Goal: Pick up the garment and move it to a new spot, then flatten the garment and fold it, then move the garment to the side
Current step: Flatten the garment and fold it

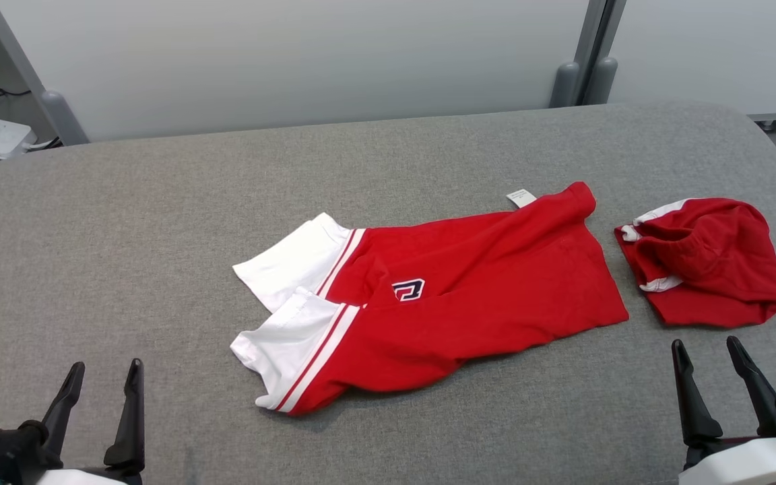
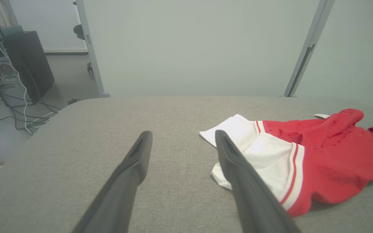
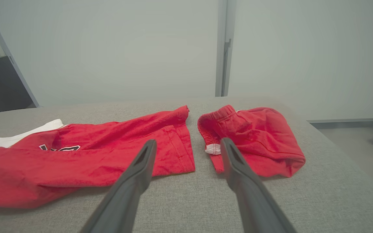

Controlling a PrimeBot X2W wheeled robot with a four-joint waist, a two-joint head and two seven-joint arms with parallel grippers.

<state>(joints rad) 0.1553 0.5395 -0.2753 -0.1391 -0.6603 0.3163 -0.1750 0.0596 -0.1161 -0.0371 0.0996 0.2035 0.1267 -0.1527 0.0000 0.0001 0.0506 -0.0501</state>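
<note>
A red garment [image 1: 469, 296] with white cuffs and a dark logo lies spread across the middle of the grey table [image 1: 159, 215]; it looks like a short-sleeved shirt, sleeves pointing left. The same garment [image 2: 319, 161] appears at the right of the left wrist view, and the garment [image 3: 86, 158] at the left of the right wrist view. My left gripper [image 1: 104, 370] stands open near the front left edge, well clear of the cloth. My right gripper [image 1: 706, 347] stands open at the front right, just below a second bundle. Nothing lies between either pair of fingers.
A second red garment [image 1: 708, 259], bunched into a folded heap, lies at the right of the table; the heap [image 3: 254, 139] sits just beyond my right fingertips. A pale partition wall stands behind the table. Cables and a computer case [image 2: 8, 81] sit on the floor at the left.
</note>
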